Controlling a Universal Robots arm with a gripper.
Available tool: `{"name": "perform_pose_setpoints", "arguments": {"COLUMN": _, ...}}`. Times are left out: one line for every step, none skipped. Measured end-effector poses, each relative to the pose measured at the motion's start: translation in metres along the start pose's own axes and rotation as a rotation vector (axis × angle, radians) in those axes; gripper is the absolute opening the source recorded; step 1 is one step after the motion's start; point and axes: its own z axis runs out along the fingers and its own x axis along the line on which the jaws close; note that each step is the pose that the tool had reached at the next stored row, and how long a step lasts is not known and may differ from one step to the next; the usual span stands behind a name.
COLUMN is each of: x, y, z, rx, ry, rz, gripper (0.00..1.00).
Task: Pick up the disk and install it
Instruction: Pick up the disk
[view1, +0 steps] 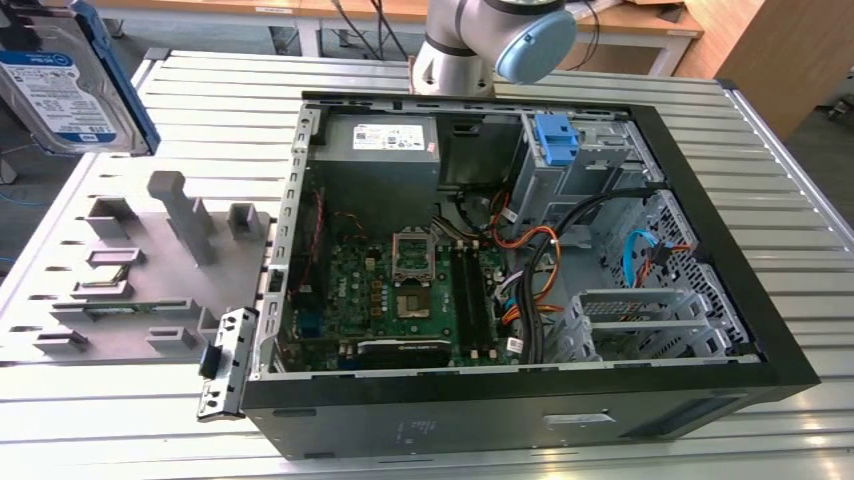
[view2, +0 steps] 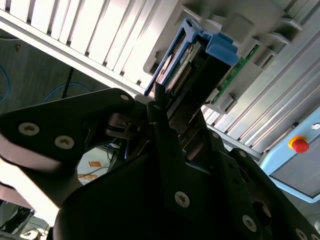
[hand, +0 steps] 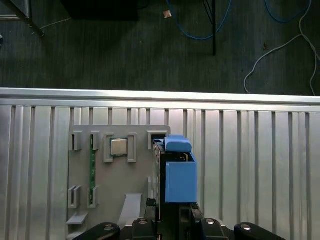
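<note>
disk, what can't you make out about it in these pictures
Exterior view: the disk is cut off by the top and left edges.
First wrist view: it stands edge-on, so its label face is hidden; the gripper covers its near end.
Second wrist view: the gripper's body hides most of it.

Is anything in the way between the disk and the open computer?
Nothing visible is. The pincer holds the disk in the air above the grey parts tray's edge, and the computer case lies open, lid off. Inside it, cables run beside the metal drive cage.
</note>
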Motion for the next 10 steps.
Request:
{"name": "perform_pose_setpoints", "arguments": {"x": -0.0002, "y": 0.0001, "z": -0.0023, "rx": 0.0001, "ry": 0.0000, "rz": 0.000, "gripper": 0.35}}
{"name": "perform_pose_setpoints", "arguments": {"x": -0.0003, "y": 0.0002, "z": -0.0048, "rx": 0.0000, "ry": 0.0000, "rz": 0.000, "gripper": 0.35}}
{"name": "perform_pose_setpoints", "arguments": {"x": -0.0005, "y": 0.0002, "z": -0.0073, "rx": 0.0000, "ry": 0.0000, "rz": 0.000, "gripper": 0.35}}
{"name": "perform_pose_setpoints", "arguments": {"x": -0.0007, "y": 0.0003, "z": -0.0098, "rx": 0.0000, "ry": 0.0000, "rz": 0.000, "gripper": 0.35}}
{"name": "perform_pose_setpoints", "arguments": {"x": -0.0008, "y": 0.0004, "z": -0.0123, "rx": 0.0001, "ry": 0.0000, "rz": 0.000, "gripper": 0.35}}
{"name": "perform_pose_setpoints", "arguments": {"x": -0.0010, "y": 0.0005, "z": -0.0147, "rx": 0.0001, "ry": 0.0000, "rz": 0.000, "gripper": 0.35}}
{"name": "perform_pose_setpoints", "arguments": {"x": -0.0012, "y": 0.0005, "z": -0.0171, "rx": 0.0000, "ry": 0.0000, "rz": 0.000, "gripper": 0.35}}
{"name": "perform_pose_setpoints", "arguments": {"x": -0.0013, "y": 0.0006, "z": -0.0196, "rx": 0.0001, "ry": -0.0001, "rz": 0.000, "gripper": 0.35}}
{"name": "perform_pose_setpoints", "arguments": {"x": -0.0015, "y": 0.0007, "z": -0.0219, "rx": 0.0001, "ry": -0.0001, "rz": 0.000, "gripper": 0.35}}
{"name": "perform_pose_setpoints", "arguments": {"x": -0.0016, "y": 0.0008, "z": -0.0243, "rx": 0.0000, "ry": 0.0000, "rz": 0.000, "gripper": 0.35}}
